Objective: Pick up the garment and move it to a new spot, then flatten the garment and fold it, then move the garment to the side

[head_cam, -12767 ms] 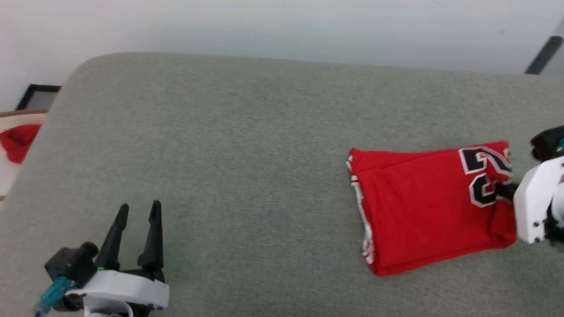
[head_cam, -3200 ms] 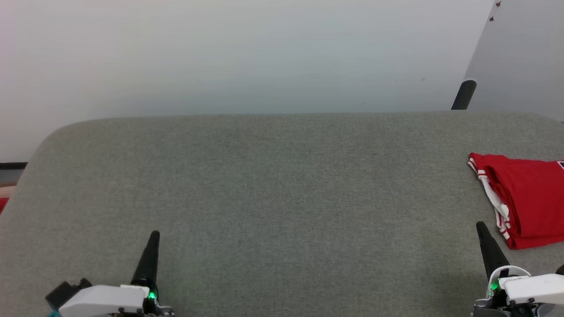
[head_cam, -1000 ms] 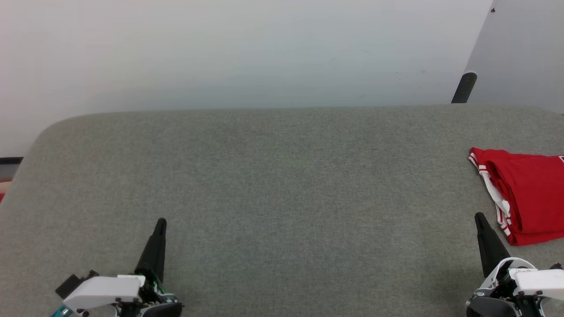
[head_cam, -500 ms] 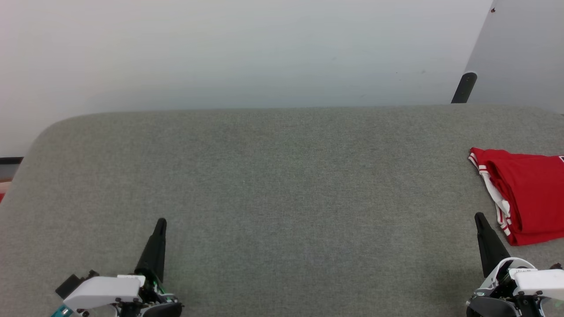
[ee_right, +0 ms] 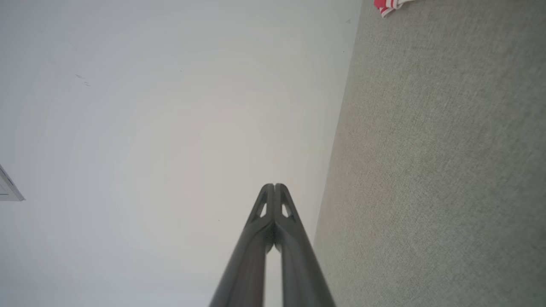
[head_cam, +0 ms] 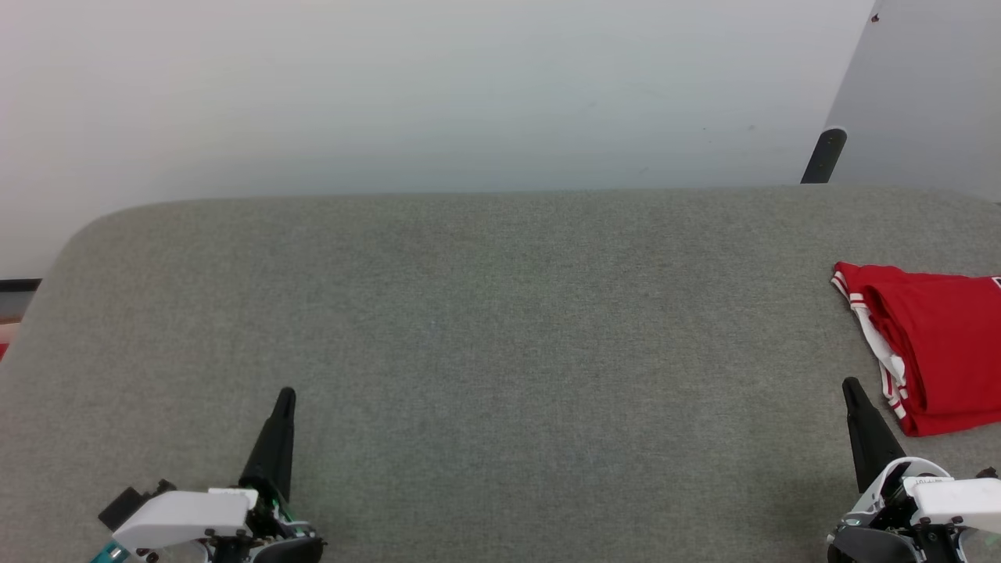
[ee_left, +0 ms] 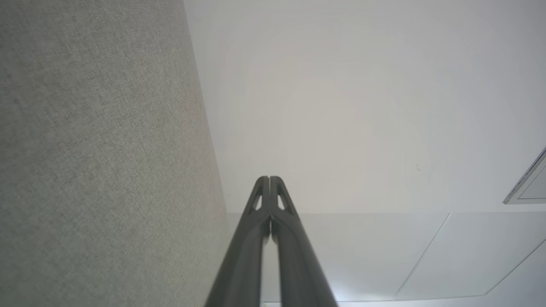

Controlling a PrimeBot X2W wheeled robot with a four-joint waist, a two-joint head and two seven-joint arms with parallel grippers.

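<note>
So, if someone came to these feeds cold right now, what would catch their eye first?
The folded red jersey with red-white striped trim stands out first, lying at the far right of the grey fabric surface as the one splash of colour. Next come the two dark claws, the left claw at lower left and the right claw at lower right. Both are shut and hold nothing, the right one near the jersey without touching it.

The grey cushion [head_cam: 500, 328] lay open across its left and middle. The folded garment [head_cam: 942, 352] occupied the right edge, and a wall [head_cam: 438, 94] closed the far side.
</note>
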